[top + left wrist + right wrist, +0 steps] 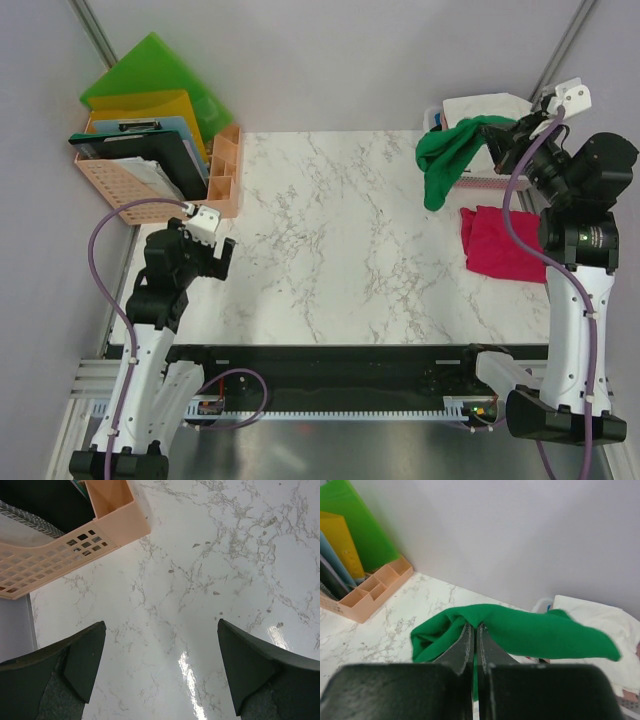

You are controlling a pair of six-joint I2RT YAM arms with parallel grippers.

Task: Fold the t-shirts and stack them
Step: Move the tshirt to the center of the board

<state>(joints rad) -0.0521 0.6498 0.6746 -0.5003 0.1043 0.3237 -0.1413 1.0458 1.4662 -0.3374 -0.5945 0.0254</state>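
My right gripper (pixel 492 133) is shut on the green t-shirt (pixel 446 156) and holds it in the air at the table's far right, the cloth hanging down in a bunch. In the right wrist view the green t-shirt (pixel 520 632) drapes over both sides of my closed gripper (pixel 475 626). A magenta-red t-shirt (pixel 496 244) lies folded on the table at the right edge. A white t-shirt (pixel 482 106) sits in a basket behind it, also seen in the right wrist view (pixel 602 625). My left gripper (pixel 218 256) is open and empty above the table's left side (pixel 160 630).
A peach file rack (pixel 150 165) with green, yellow and dark folders stands at the far left; its corner shows in the left wrist view (pixel 75 545). A pink basket (pixel 480 182) holds the cloth pile at the far right. The marble table (pixel 330 240) stretches between the arms.
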